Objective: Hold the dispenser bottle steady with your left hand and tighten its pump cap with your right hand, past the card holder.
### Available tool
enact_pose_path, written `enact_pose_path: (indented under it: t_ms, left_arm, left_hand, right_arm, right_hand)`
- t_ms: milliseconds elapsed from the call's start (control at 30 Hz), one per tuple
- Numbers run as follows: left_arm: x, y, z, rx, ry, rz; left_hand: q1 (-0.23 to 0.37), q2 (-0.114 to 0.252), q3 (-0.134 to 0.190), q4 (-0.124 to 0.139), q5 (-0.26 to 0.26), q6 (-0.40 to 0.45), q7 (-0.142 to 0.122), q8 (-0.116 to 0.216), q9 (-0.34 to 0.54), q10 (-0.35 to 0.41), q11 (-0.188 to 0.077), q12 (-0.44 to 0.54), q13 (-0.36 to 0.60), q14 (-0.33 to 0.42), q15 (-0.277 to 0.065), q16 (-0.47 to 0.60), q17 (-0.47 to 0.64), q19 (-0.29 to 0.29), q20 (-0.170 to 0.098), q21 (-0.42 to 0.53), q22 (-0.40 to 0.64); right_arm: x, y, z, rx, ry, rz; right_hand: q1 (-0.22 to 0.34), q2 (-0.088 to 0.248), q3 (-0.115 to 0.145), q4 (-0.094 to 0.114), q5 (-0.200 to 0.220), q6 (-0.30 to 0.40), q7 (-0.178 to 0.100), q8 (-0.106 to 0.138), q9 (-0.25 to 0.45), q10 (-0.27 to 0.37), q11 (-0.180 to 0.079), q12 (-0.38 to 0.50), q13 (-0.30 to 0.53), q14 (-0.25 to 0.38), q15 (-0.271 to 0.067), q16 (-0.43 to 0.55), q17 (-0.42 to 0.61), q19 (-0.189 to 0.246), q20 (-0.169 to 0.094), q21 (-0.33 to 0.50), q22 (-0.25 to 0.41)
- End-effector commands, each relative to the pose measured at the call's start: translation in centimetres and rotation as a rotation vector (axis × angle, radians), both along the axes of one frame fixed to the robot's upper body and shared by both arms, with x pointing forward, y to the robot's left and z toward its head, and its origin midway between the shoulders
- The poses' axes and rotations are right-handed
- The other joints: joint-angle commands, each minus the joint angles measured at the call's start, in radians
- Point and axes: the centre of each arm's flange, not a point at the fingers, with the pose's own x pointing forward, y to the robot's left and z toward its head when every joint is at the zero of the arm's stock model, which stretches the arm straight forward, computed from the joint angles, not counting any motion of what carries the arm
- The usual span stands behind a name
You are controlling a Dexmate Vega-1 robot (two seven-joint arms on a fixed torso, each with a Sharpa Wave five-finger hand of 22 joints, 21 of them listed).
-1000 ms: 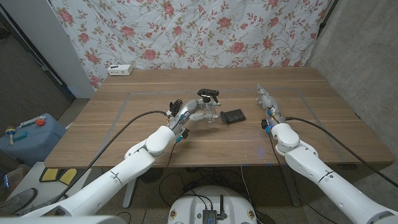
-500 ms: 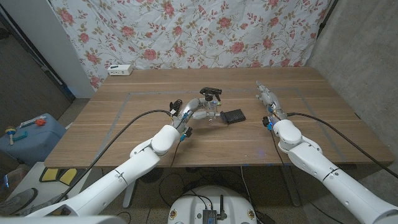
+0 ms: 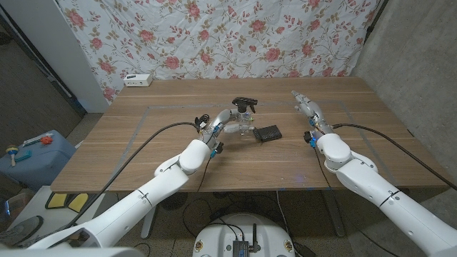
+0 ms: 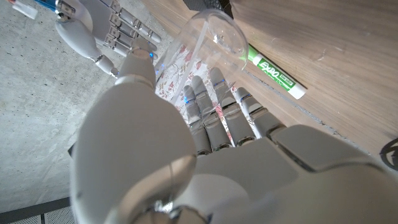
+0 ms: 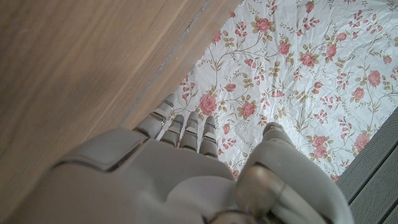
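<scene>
So on the far left edge of the table we've got a small white box way off from either hand. Our left hand is wrapped around the clear bottle, fingers curled on its body, and it's held upright in the air near the middle with the black pump cap sitting just above our fingers. From the left wrist cam we can see the bottle's clear base right past our fingertips, with a green marker lying on the wood just beside it. The dark card holder lies flat right next to the bottle, on the side toward our right hand. That one's well apart from the bottle, fingers stretched out straight, holding nothing.
</scene>
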Motion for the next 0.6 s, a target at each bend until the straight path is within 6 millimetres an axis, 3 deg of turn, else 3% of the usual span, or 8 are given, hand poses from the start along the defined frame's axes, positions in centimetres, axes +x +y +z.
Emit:
enact_pose_path:
  t_ms: [33, 133, 433, 600]
  left_arm:
    - [0.9, -0.4, 0.8, -0.003, -0.015, 0.025]
    - [1.1, -0.4, 1.0, -0.005, -0.021, 0.026]
    - [1.6, -0.5, 1.6, 0.009, -0.034, 0.04]
    - [1.7, -0.4, 1.8, 0.017, -0.042, 0.058]
  left_hand:
    - [0.026, 0.125, 0.036, 0.03, 0.002, 0.173, 0.0, 0.002, 0.004, 0.01, 0.001, 0.0, 0.006, 0.009, -0.092, -0.004, 0.004, 0.002, -0.114, 0.0, 0.002]
    - [0.024, 0.126, 0.037, 0.031, 0.003, 0.174, 0.003, 0.002, 0.004, 0.01, 0.0, -0.001, 0.007, 0.009, -0.091, -0.005, 0.003, 0.002, -0.114, 0.0, 0.002]
    - [0.021, 0.127, 0.039, 0.031, 0.003, 0.178, 0.001, 0.003, 0.004, 0.012, 0.001, -0.001, 0.012, 0.012, -0.09, -0.005, 0.004, 0.003, -0.114, 0.0, 0.002]
    - [0.017, 0.128, 0.04, 0.033, 0.004, 0.178, 0.001, 0.003, 0.004, 0.013, 0.001, -0.002, 0.014, 0.013, -0.09, -0.006, 0.004, 0.004, -0.113, 0.001, 0.002]
  right_arm:
    - [-2.4, 0.5, 1.0, -0.081, -0.003, -0.052]
    - [-3.1, 0.6, 1.4, -0.092, -0.001, -0.075]
    - [-4.8, 1.2, 2.5, -0.142, -0.015, -0.117]
    - [-5.5, 1.4, 2.8, -0.174, -0.018, -0.139]
  right_hand:
    - [0.031, -0.012, 0.006, -0.029, -0.007, 0.02, 0.014, 0.007, 0.005, 0.024, 0.002, 0.012, 0.002, 0.02, 0.002, 0.011, 0.002, 0.015, -0.039, 0.008, 0.003]
    - [0.052, -0.02, 0.01, -0.049, -0.013, 0.021, 0.014, 0.006, 0.005, 0.039, 0.005, 0.016, 0.003, 0.04, 0.005, 0.015, 0.002, 0.024, -0.036, 0.009, 0.003]
    - [0.078, -0.028, 0.016, -0.074, -0.021, 0.038, 0.013, 0.009, 0.006, 0.05, 0.014, 0.016, 0.004, 0.051, 0.013, 0.014, 0.002, 0.022, -0.025, 0.006, 0.003]
    - [0.104, -0.024, 0.027, -0.095, -0.029, 0.052, 0.016, 0.012, 0.008, 0.062, 0.019, 0.017, 0.006, 0.061, 0.027, 0.014, 0.003, 0.026, -0.004, 0.006, 0.004]
